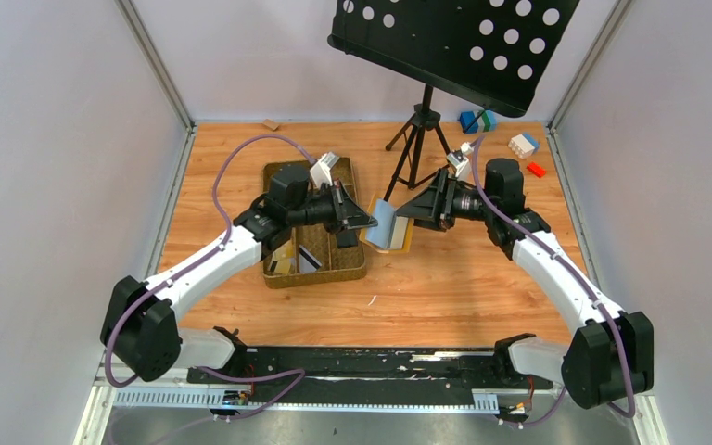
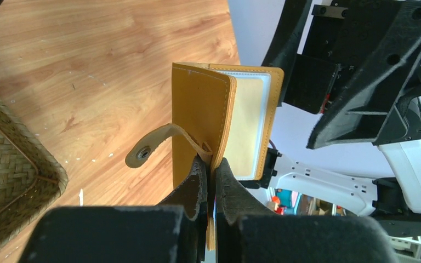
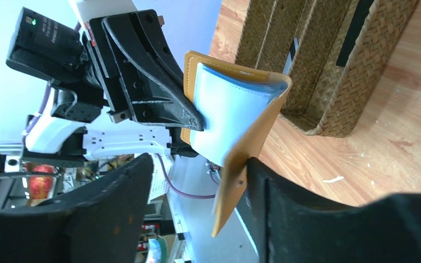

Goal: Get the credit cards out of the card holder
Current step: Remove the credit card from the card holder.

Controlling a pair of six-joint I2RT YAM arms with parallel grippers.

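Several credit cards (image 1: 285,263) (tan ones, with a darker one beside them) lie in the near compartments of the woven tray (image 1: 352,271). Just right of the tray, the left gripper (image 2: 212,164) is clamped on one edge of the card holder (image 2: 200,109) and holds it open above the table (image 1: 464,287). The right gripper (image 3: 200,164) has its jaws apart, with the holder's other cover between its fingers.

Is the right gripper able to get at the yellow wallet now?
Probably yes. The left gripper holds the card holder up and open, and the right gripper is open right at its free flap, nothing between.
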